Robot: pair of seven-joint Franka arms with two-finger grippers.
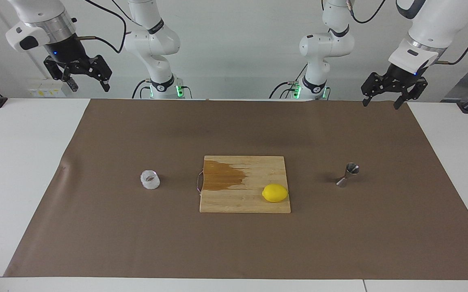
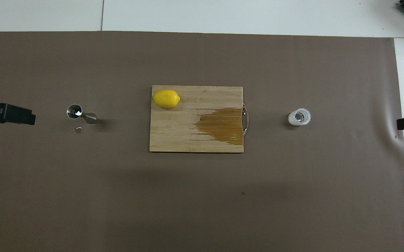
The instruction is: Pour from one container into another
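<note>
The clear faceted tumbler (image 1: 150, 179) stands upright on the brown mat toward the right arm's end of the table; it also shows in the overhead view (image 2: 299, 117). The steel jigger (image 1: 348, 174) stands upright toward the left arm's end, seen from above too (image 2: 80, 114). The cutting board lies between them. My right gripper (image 1: 88, 83) hangs open and empty, high over the middle of the mat's right end. My left gripper (image 1: 381, 101) hangs open and empty, high over the middle of the mat's left end. Both arms wait, well apart from both containers.
A wooden cutting board (image 1: 234, 202) with a dark wet stain and a wire handle lies mid-mat (image 2: 173, 140). A lemon (image 1: 274, 193) sits on its corner toward the jigger (image 2: 166, 98). A small droplet or scrap (image 2: 79, 130) lies by the jigger.
</note>
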